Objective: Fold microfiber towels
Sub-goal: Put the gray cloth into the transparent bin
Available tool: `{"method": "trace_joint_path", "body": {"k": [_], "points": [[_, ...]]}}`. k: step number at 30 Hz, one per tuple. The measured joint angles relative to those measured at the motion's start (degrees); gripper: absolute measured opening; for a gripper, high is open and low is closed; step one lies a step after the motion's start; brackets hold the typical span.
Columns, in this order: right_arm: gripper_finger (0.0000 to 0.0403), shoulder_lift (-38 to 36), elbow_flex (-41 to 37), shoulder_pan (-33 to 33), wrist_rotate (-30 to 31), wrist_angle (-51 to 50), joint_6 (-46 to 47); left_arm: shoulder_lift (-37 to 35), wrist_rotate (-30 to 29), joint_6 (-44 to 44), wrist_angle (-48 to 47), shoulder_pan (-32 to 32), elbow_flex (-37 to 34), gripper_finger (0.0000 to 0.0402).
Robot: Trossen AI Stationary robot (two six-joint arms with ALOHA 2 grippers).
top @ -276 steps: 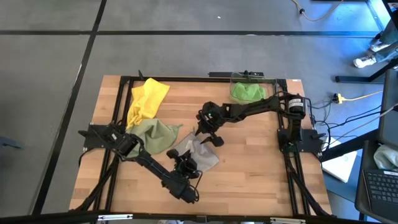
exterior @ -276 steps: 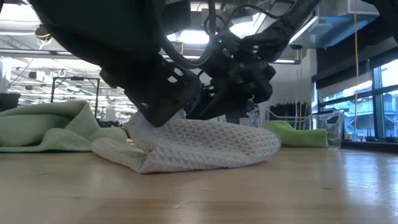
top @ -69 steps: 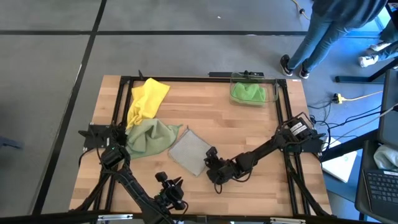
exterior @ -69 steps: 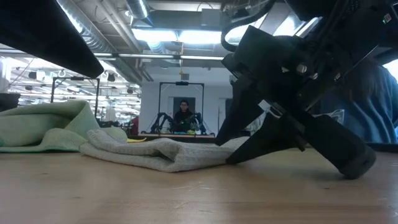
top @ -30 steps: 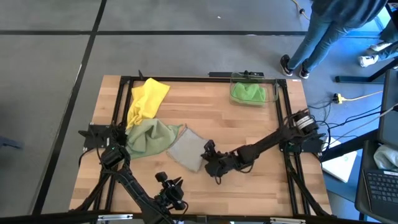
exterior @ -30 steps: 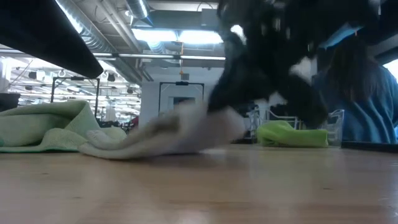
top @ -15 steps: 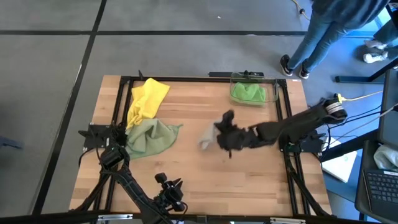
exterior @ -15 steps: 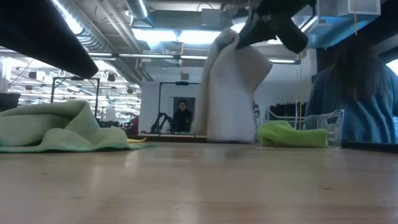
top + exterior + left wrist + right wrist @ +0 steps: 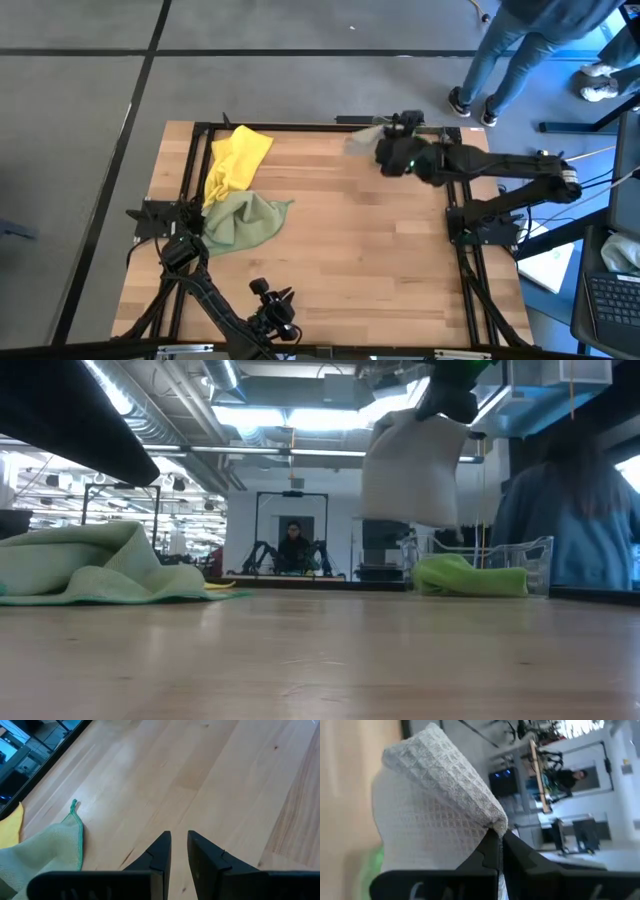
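The grey-beige towel (image 9: 413,468) hangs in the air at the table's far right, with my right gripper (image 9: 393,150) shut on it, above the clear bin (image 9: 535,555) that holds the bright green towel (image 9: 470,575). At the far left lies the yellow towel (image 9: 236,160), with the pale olive-green towel (image 9: 245,220) just in front of it. My left gripper (image 9: 179,845) stays near the table's front edge, slightly open over bare wood with nothing in it. My right gripper pinches a bunched top part of the grey-beige towel (image 9: 489,824) between its two shut fingers. The cloth hangs below the fingers in a folded bundle, its lower edge (image 9: 410,518) clear of the table and of the bin.
A black frame (image 9: 300,126) runs round the wooden tabletop. A person in blue (image 9: 510,50) stands beyond the far right corner, close to the bin. Bare wood (image 9: 350,250) fills the middle and near right of the table.
My right gripper has lifted the grey-beige towel off the middle of the table and swung it up and toward the far right corner, over the bin. The towel, which lay on the wood, now hangs clear below the fingers.
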Motion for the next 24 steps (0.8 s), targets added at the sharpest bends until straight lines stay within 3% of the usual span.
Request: {"method": "trace_joint_path", "body": {"k": [8,24], "points": [[0.0012,-0.2,1.7,-9.2,-0.4,-0.5,-8.3,0.0,0.0,0.0,0.3,0.0,0.0,0.0055],[0.0008,0.0,1.7,-27.2,-10.7,-4.2,-5.7,0.0,0.0,0.0,0.7,0.0,0.0,0.0055]]}}
